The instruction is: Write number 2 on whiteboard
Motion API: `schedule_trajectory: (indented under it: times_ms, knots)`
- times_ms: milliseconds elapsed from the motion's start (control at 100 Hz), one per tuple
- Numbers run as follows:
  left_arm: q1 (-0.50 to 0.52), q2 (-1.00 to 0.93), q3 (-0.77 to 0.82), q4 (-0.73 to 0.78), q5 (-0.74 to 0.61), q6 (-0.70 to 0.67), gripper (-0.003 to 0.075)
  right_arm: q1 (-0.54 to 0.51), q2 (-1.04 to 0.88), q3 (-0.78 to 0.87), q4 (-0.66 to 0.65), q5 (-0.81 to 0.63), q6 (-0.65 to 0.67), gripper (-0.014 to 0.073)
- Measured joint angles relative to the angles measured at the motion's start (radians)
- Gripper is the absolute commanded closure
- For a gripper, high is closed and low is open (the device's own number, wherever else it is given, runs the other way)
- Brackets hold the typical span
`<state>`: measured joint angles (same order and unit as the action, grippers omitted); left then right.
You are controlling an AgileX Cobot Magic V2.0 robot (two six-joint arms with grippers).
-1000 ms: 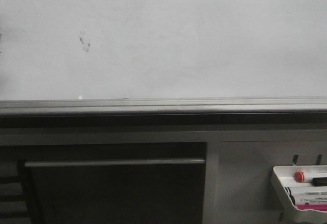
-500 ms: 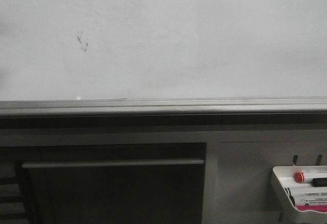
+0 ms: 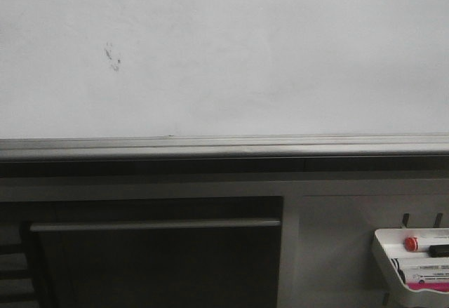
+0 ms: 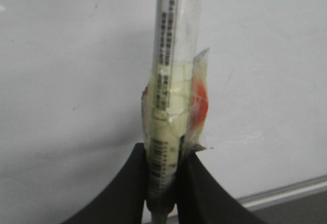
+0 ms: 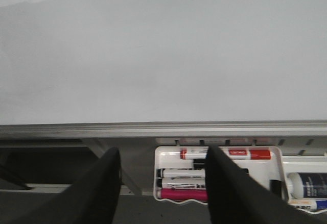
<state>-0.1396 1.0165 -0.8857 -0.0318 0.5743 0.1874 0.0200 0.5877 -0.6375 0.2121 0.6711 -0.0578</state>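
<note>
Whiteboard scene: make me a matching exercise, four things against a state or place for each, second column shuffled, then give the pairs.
Things
1. left gripper
2. right gripper
3. whiteboard
4. marker tray

States or places
A. open, holding nothing
B. no digit written, only a small dark smudge
C. shut on a taped marker
D. below the board's rail, at the lower right of the front view

Pairs: 1-C, 2-A, 3-B, 4-D

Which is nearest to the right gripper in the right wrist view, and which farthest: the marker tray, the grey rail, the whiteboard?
1. Marker tray: right behind the right gripper fingers.
2. Grey rail: beyond the tray, along the board's lower edge.
3. Whiteboard: farthest, past the rail.
</note>
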Motion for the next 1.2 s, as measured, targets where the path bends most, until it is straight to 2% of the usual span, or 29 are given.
schedule_trajectory:
  times_ms: [140,300,670,890,1200]
  knots:
    - [-0.070,-0.050,0.000,-0.014,0.092,0.060,0.0738,0.004,0.002,0.000,0.184,0.027,-0.174,0.0261]
    - [-0.232,-0.068,-0.005,-0.070,0.199,0.147,0.0738,0.004,0.029,-0.040,0.370,0.130,-0.385,0.0261]
    - [-0.691,0.006,-0.113,-0.118,0.366,0.198,0.0738,0.004,0.203,-0.229,0.575,0.534,-0.790,0.0261]
    - [-0.875,0.128,-0.197,-0.118,0.430,0.198,0.0738,0.101,0.263,-0.304,0.598,0.563,-0.939,0.0261]
    - [-0.906,0.231,-0.304,-0.101,0.476,0.198,0.0738,0.282,0.357,-0.393,0.481,0.572,-0.963,0.0261]
